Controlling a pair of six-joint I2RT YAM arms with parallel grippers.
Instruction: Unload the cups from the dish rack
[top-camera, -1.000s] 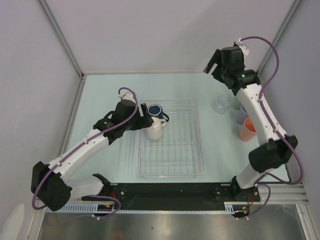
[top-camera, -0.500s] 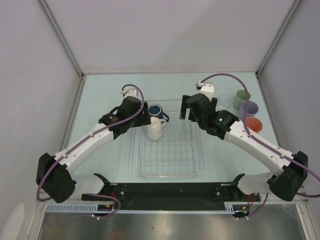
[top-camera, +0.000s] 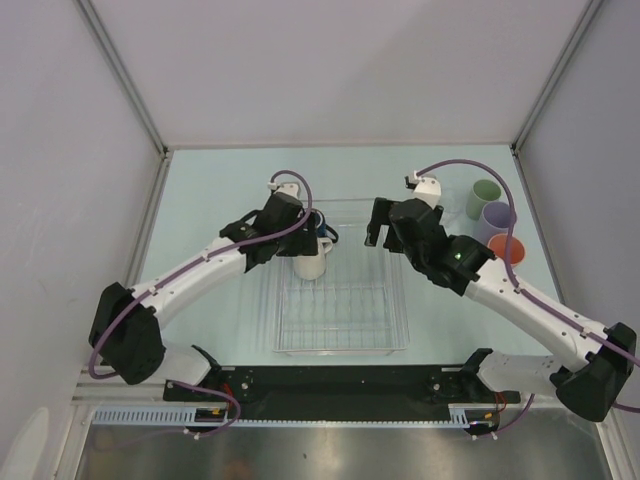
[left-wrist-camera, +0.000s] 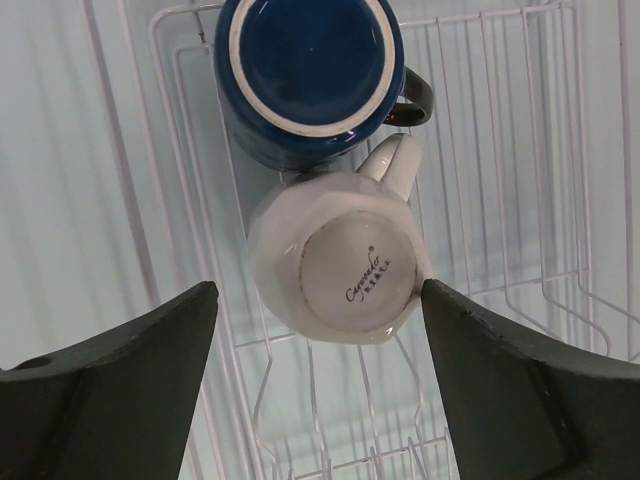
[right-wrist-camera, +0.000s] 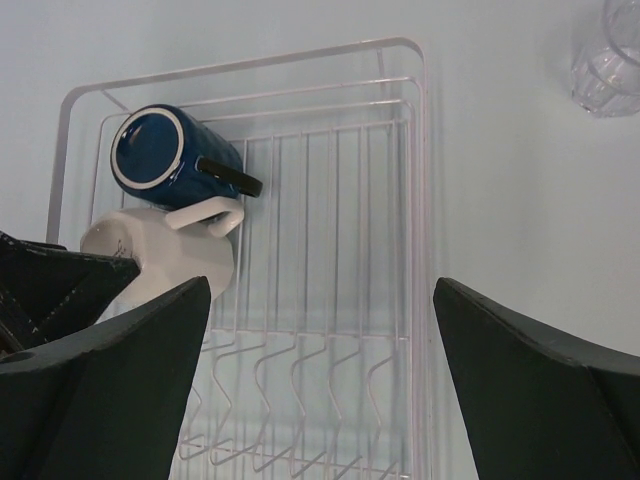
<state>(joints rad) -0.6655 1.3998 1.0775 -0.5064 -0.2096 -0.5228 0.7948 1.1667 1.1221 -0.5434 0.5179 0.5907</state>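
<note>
My left gripper (left-wrist-camera: 318, 300) hangs over the rack's (top-camera: 400, 300) far left corner, jaws apart and astride the white mug (left-wrist-camera: 340, 265), which stands base up. The right finger (left-wrist-camera: 500, 400) sits close against its wall; I cannot confirm contact. The blue mug (left-wrist-camera: 310, 70) lies just beyond it, handle to the right. My right gripper (right-wrist-camera: 322, 290) hovers over the rack's far right, jaws wide apart with nothing between them. On the table to the right stand the glass (right-wrist-camera: 607, 55) and the green (top-camera: 484, 198), lavender (top-camera: 497, 220) and orange (top-camera: 510, 248) cups.

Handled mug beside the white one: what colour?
Dark blue mug; clearest in left wrist view.
</note>
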